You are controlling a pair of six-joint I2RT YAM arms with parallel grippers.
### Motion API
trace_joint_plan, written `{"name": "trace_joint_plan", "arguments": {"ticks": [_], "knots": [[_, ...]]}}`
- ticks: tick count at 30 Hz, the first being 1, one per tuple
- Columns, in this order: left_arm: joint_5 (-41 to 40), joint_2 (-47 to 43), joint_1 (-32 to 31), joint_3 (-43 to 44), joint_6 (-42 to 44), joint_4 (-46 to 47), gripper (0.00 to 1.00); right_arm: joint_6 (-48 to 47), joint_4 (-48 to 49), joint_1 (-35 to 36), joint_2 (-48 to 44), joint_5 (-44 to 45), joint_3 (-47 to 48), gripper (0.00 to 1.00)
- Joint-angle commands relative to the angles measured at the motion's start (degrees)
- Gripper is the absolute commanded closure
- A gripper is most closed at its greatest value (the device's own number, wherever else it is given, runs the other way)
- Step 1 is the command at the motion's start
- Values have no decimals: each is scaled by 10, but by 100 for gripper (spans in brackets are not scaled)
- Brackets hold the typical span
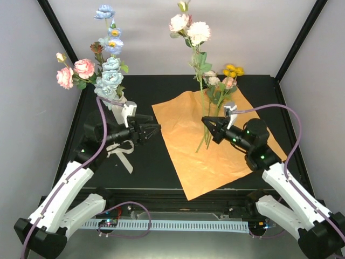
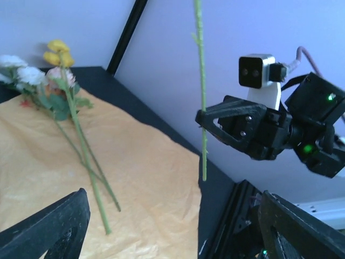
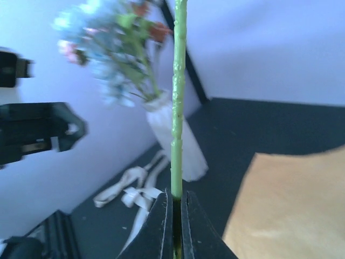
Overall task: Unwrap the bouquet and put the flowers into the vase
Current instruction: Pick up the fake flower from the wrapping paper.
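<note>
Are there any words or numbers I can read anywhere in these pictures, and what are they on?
No readable words or numbers anywhere.
The orange paper, the vase, the ribbon and the flowers are plain.
The little circuit board at the table's near edge is too small to tell whether it carries print.

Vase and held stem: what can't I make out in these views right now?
- Top view: the vase mouth is hidden by the flowers in it, and its lower part sits behind the left wrist camera.
- Right wrist view: the vase is blurred. The stem is cut off by the top edge, and its foot is buried in the right gripper.
- Left wrist view: the stem's bloom is cut off at the top edge.
</note>
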Motion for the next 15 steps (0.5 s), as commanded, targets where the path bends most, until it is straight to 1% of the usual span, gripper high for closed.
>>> {"name": "trace_joint_plan", "arguments": {"ticks": [1,4,6,8,11,15], "knots": [[40,-24,-4,28,-30,54,14,-15,110,42,-41,-53,-8,99],[56,-31,-4,34,-28,58,15,-22,135,75,-41,-65,-5,99],[64,-38,-4,34,-42,75,16,-20,154,97,-35,-71,-2,99],[70,-47,-4,29,-67,103,17,-21,172,116,-27,-81,1,99],[82,-55,-4,20,-112,169,20,-19,200,141,-6,-116,9,99],[110,-53,-4,18,-168,230,27,-46,192,181,23,-138,30,99]]}}
